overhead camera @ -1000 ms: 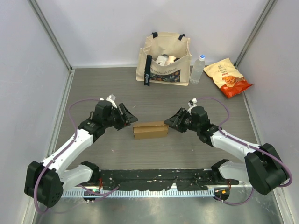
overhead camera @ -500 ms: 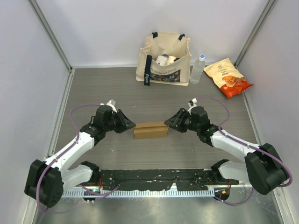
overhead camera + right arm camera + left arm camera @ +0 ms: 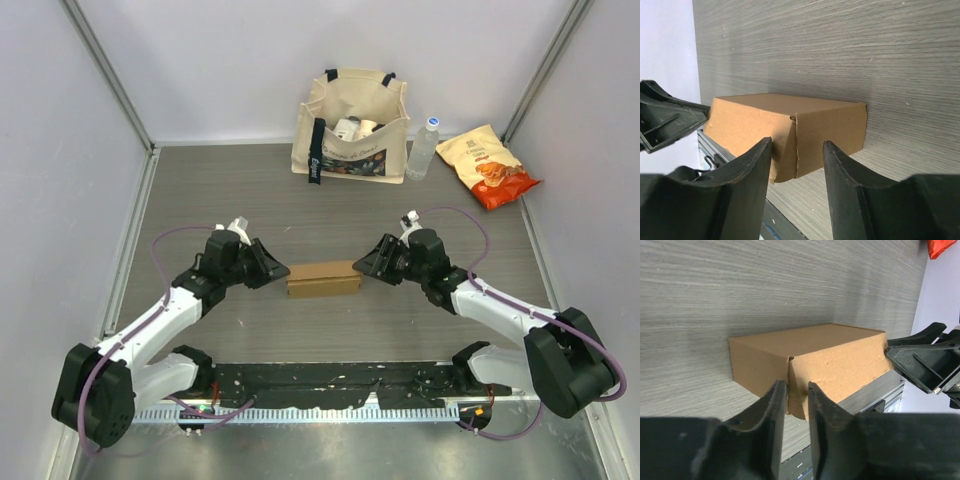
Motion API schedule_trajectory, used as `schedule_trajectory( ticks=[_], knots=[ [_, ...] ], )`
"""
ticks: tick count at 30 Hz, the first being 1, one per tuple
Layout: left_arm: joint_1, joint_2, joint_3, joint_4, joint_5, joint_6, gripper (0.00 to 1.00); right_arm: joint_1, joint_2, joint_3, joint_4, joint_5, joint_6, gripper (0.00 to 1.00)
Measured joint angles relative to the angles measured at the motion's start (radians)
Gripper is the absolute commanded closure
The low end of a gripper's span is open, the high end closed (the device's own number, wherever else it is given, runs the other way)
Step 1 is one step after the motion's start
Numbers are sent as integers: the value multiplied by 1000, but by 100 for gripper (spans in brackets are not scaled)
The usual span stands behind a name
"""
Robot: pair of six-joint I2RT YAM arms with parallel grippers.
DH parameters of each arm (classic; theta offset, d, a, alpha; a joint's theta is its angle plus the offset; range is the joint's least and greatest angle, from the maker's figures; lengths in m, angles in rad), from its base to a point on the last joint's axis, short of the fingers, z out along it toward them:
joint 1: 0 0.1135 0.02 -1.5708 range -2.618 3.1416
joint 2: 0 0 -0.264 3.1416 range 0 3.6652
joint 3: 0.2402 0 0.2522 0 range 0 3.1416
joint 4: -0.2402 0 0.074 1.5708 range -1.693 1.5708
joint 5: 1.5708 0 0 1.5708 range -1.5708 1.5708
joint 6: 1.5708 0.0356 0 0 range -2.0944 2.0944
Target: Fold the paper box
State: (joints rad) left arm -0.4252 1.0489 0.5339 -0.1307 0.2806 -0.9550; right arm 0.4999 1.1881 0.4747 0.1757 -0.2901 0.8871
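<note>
As arms (image 3: 165,310) reach inward, paper box (image 3: 322,279) between

- Looked like a robotics lab cell.
- Boxed in by plain white panels (image 3: 250,60) and metal posts (image 3: 108,70).
- Had left arm (image 3: 150,318) and right arm (image 3: 495,308) bolted at a grey desk (image 3: 330,210).

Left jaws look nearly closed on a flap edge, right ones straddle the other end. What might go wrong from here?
1. The left gripper sits over a thin flap edge at the corner of the paper box; a hard pinch may crease or tear it.
2. The right gripper is open and holds nothing, so a left-side pull could slide or twist the box on the table.
3. Pushing inward from both ends may crush it.
</note>
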Motion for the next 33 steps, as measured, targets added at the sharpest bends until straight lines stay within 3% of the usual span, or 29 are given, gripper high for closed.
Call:
schedule_trajectory(
  ticks=[2,5,12,17,22,29,33],
  knots=[
    [0,-10,0,-17,-4,23,55,0,-5,5,-23,-4,-44,46],
    [0,-38,2,-71,-23,55,49,0,-12,37,-87,-11,-123,45],
    [0,-68,21,-108,-21,92,43,0,-12,62,-133,-51,-199,49],
    [0,-48,-20,-40,30,73,58,0,-11,61,-126,-69,-204,52],
    [0,-30,-53,6,57,57,65,0,-11,45,-100,-79,-204,56],
    [0,-11,-61,60,44,62,76,-5,18,43,-47,-85,-212,75],
    [0,7,-66,91,36,68,81,-19,37,32,-9,-90,-219,80]
  ],
)
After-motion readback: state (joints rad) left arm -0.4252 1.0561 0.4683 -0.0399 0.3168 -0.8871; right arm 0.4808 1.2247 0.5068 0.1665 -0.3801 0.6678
